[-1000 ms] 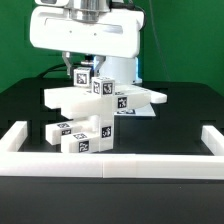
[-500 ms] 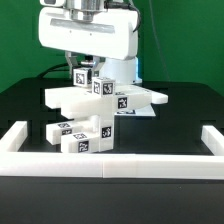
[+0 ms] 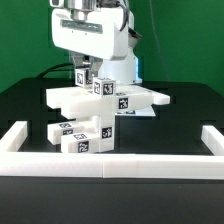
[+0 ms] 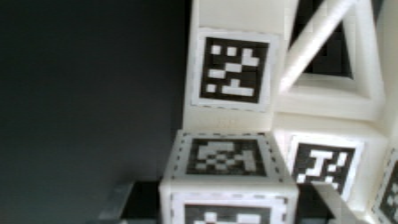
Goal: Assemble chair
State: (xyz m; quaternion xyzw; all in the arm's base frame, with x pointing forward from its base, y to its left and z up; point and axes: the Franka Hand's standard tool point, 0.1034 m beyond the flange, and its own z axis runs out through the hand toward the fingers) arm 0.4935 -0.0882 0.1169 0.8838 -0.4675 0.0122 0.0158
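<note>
The partly built white chair [image 3: 135, 98] stands mid-table: a flat seat panel with tagged blocks on top. My gripper [image 3: 79, 68] hangs straight over its left end in the exterior view, and its fingers come down round a tagged square leg [image 3: 81, 78]. In the wrist view the leg's tagged top [image 4: 228, 160] fills the space between my gripper's [image 4: 231, 208] two dark fingers, which lie against its sides. A long tagged white piece [image 4: 235, 70] and another tagged part [image 4: 322, 166] lie beyond it.
Several tagged white chair pieces [image 3: 82, 136] are joined to the seat panel from below. A long low white border rail [image 3: 110, 166] runs along the front and turns back at both ends. The table is black, with a green backdrop behind.
The gripper's white body looks narrower and has shifted toward the exterior view's right, as if the hand turned about its vertical axis. The held leg has turned with it, and the rest of the chair has shifted slightly.
</note>
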